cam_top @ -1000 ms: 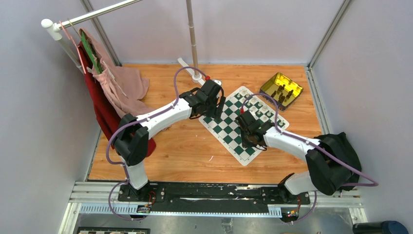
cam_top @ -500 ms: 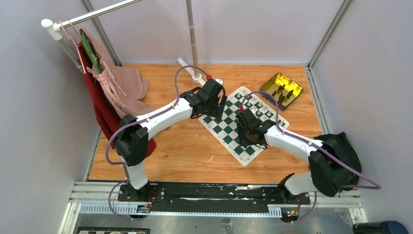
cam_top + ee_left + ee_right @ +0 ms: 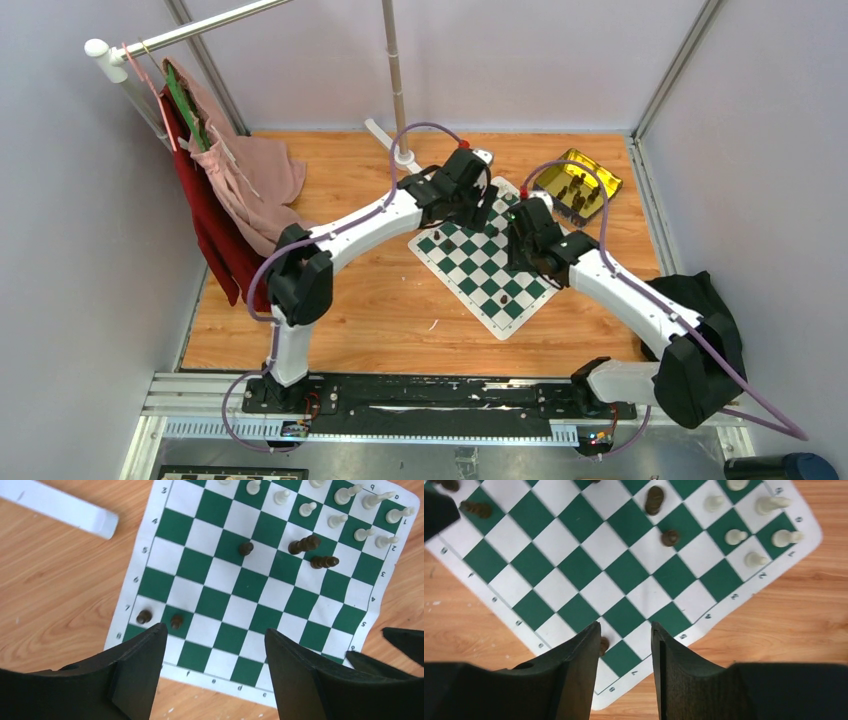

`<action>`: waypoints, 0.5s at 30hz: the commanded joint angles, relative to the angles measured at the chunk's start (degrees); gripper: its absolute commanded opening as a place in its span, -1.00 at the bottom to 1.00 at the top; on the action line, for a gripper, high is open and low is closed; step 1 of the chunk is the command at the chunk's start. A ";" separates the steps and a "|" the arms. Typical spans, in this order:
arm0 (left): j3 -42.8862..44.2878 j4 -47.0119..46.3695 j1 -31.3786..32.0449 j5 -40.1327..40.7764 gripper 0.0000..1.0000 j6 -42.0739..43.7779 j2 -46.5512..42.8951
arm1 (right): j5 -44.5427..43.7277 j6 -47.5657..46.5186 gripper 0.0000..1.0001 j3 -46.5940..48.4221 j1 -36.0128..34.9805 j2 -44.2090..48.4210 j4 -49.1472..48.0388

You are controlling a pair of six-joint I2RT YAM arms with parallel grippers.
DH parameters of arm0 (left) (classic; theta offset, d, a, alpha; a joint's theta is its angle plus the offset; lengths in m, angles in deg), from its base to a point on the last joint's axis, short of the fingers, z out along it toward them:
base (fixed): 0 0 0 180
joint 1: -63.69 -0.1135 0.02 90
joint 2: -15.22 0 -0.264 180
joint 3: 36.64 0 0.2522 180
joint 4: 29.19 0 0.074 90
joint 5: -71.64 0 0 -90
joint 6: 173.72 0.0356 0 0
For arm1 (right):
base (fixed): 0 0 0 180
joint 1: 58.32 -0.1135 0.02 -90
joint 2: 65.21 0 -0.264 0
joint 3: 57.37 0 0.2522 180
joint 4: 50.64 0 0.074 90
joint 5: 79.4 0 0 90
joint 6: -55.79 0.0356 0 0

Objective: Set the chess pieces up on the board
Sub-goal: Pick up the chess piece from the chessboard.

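- The board [image 3: 470, 272] lies cornerwise on the table [image 3: 380, 300], right of centre in the overhead view.
- Left fingers [image 3: 135, 675]: spread wide, with nothing between them, above the board's lower edge in the left wrist view.
- Right fingers [image 3: 574, 675]: parted by a narrower gap and pinching nothing. One of the dark pieces [image 3: 603, 645] shows just beside the left-hand finger, partly hidden by it.
- White pieces [image 3: 350, 510]: grouped at the board's upper right corner in the left wrist view.
- Two more dark pieces stand at the board's lower left there, and three stand nearer its middle.
- Both arms cross above the upper half of the board in the overhead view and hide those squares.
- Gold tin [image 3: 577, 183]: on the table just beyond the board's upper right, with dark pieces inside.
- White bar [image 3: 60, 507]: flat on the table at upper left, apart from the board.
- Clothes [image 3: 240, 180]: hanging at the upper left of the overhead view.
- Black bag [image 3: 705, 290]: at the table's right edge.
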 commanded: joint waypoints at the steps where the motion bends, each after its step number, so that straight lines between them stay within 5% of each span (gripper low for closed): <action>1: 5.86 1.30 0.78 -3.66 0.53 2.79 6.25 | -2.31 -1.01 -0.09 0.32 5.70 1.82 2.20; 15: 17.11 -0.15 0.98 -5.46 0.30 2.97 20.98 | 1.13 -2.38 -0.13 -0.27 13.25 1.53 -0.04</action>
